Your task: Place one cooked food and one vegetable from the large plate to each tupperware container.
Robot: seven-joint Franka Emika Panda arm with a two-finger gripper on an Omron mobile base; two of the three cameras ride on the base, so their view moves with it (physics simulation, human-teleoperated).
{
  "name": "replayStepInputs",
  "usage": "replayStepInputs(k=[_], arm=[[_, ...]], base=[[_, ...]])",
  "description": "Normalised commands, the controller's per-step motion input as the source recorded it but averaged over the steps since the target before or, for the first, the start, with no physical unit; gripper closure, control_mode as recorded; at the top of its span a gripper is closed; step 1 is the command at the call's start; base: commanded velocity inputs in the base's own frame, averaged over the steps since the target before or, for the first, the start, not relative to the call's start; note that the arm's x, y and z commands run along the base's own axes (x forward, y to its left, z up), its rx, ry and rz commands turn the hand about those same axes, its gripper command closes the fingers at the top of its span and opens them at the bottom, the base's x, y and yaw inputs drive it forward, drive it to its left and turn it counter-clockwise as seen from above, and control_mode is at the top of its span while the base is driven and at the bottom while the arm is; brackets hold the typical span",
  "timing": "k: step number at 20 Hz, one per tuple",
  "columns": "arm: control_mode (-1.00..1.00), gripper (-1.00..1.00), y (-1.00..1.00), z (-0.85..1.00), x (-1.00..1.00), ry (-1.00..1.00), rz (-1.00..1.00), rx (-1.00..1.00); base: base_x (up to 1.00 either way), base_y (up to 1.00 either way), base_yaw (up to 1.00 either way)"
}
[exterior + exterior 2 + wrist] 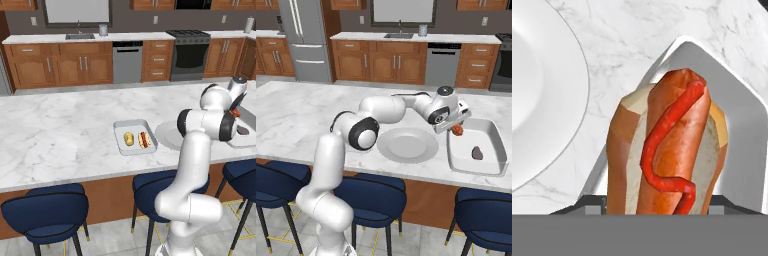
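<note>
gripper (456,127) clenched on hot dog (671,150) over larger tray (495,155); left base view's smaller tray (121,145) with vegetable (129,138)

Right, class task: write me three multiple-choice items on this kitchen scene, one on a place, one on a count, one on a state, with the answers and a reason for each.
1. Where is the dark purple lump?
A. on the large plate
B. in the larger tray
C. on a stool

2. How many foods lie in the smaller tray?
A. none
B. two
C. four

3. What state is the gripper in?
A. open and bare
B. shut on a hot dog
C. resting on the floor

Answers:
1 B, the lump lies on the floor of the larger tray.
2 B, a yellowish vegetable and a hot dog in the tray sit side by side.
3 B, the held hot dog stands between the fingers beside the bare large plate.
</note>
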Motion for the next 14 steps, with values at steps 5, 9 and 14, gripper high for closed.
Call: replayStepInputs(k=[5,9,14], arm=[[-1.00,1.00,-0.31,-0.03,0.00,0.04,-0.05,0.07],[-1.00,1.00,-0.33,-0.10,0.00,0.06,-0.02,0.15],[-1.00,1.00,-0.12,-0.08,0.00,0.04,-0.03,0.02]], base=[[0.00,0.00,0.00],[0.00,0.00,0.00],[0.00,0.00,0.00]])
